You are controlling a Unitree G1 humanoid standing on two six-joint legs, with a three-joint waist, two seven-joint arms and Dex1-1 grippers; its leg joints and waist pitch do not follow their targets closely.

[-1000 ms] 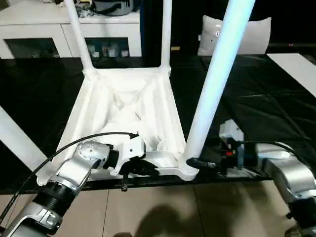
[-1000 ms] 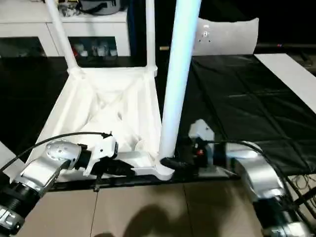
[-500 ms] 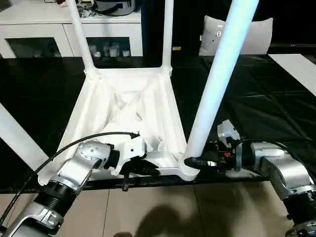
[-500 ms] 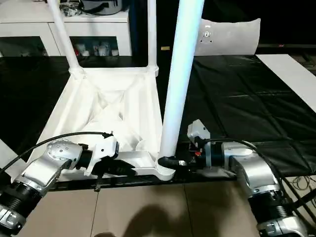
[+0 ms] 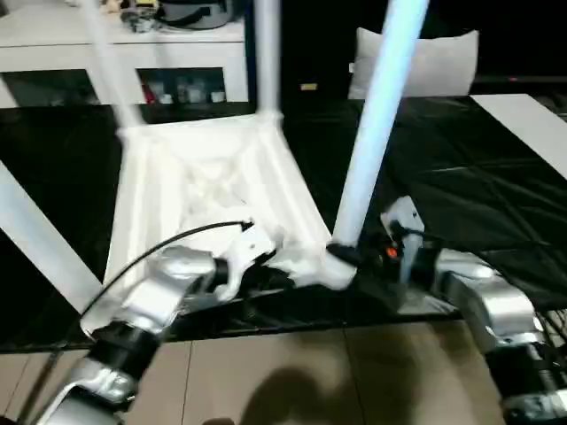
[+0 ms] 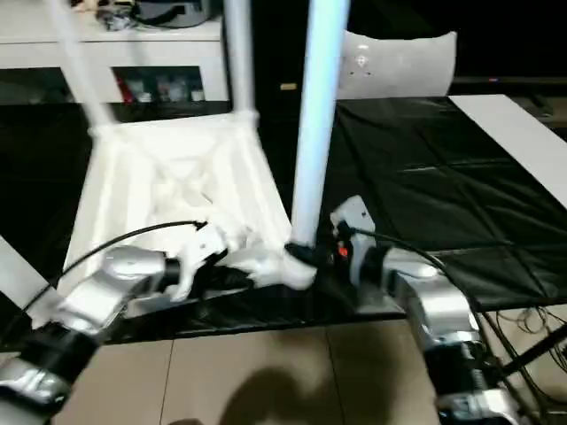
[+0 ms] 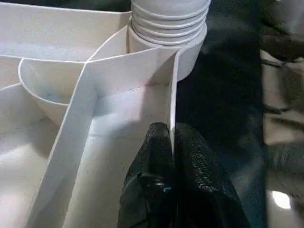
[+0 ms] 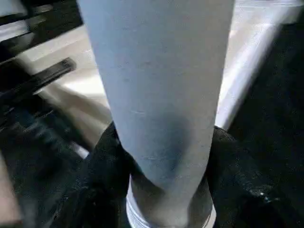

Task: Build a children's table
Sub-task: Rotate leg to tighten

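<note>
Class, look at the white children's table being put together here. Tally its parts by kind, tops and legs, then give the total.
Table top: 1
Legs: 4
Total: 5

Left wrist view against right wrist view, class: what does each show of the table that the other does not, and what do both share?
Left wrist view: the left gripper shut on the thin rim wall of the tabletop, with ribs and the ridged corner socket.

Right wrist view: the right gripper with a black finger on either side of the near leg, low on its shaft.

Both: that same corner, where the leg enters the socket.
</note>
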